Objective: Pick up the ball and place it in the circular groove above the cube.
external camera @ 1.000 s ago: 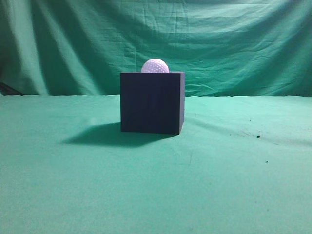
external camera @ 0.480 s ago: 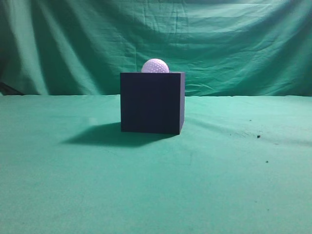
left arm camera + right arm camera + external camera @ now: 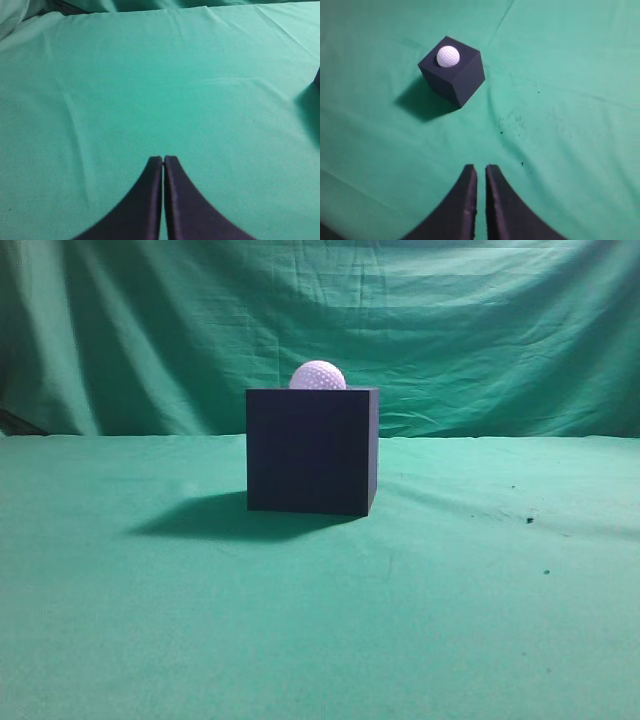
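Ball: I see the ball (image 3: pixel 318 375) seated on top of the cube (image 3: pixel 311 450), its lower part sunk below the top edge; from the right wrist view it sits near the middle of the top face.
Cube: it stands on the green cloth (image 3: pixel 320 620), upright, casting a shadow to the left.
Change: only the right gripper has moved across the last second; ball and cube sit exactly where they were, and no arm has entered the exterior view.
Meaning: I judge the placement done and the ball settled (no roll, no wobble), so I would call the task finished.
Left gripper: the left gripper (image 3: pixel 163 159) has its fingers pressed together, holding nothing, over bare cloth.
Right gripper: the right gripper (image 3: pixel 480 168) is nearly closed with a thin slit between the tips, empty, well apart from the cube.
Hidden: the groove itself is covered by the ball, so I cannot confirm its shape.
Cut off: in the left wrist view only a dark sliver and shadow at the right edge, probably the cube.
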### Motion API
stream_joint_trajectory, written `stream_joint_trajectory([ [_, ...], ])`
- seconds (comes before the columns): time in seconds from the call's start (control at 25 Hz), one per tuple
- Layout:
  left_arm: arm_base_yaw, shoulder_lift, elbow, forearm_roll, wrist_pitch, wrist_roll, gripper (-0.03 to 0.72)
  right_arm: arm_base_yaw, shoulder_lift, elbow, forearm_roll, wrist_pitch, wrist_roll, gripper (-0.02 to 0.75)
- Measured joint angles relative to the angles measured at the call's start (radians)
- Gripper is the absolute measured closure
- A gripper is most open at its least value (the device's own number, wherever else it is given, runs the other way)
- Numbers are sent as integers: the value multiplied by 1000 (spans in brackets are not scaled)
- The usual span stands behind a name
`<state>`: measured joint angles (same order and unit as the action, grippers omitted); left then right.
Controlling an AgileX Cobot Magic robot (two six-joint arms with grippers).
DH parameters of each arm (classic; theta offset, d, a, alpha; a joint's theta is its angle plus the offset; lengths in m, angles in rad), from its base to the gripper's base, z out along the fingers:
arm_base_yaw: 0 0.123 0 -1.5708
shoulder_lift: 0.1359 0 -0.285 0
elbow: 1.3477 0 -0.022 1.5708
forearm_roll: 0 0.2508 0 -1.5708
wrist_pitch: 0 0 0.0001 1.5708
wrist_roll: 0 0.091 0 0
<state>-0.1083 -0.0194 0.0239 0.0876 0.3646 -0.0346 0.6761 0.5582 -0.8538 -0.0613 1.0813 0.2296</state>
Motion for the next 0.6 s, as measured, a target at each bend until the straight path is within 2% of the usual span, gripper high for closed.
stream_joint_trajectory([
  [0.04, 0, 0, 0, 0, 0, 0, 688, 0, -45, 19, -6, 2, 0, 738],
  [0.08, 0, 0, 0, 0, 0, 0, 688, 0, -86, 32, -10, 12, 0, 689],
  [0.36, 0, 0, 0, 0, 0, 0, 688, 0, -238, 48, -14, 189, 0, 689],
  [0.6, 0, 0, 0, 0, 0, 0, 688, 0, -241, 57, -14, 144, -58, 689],
])
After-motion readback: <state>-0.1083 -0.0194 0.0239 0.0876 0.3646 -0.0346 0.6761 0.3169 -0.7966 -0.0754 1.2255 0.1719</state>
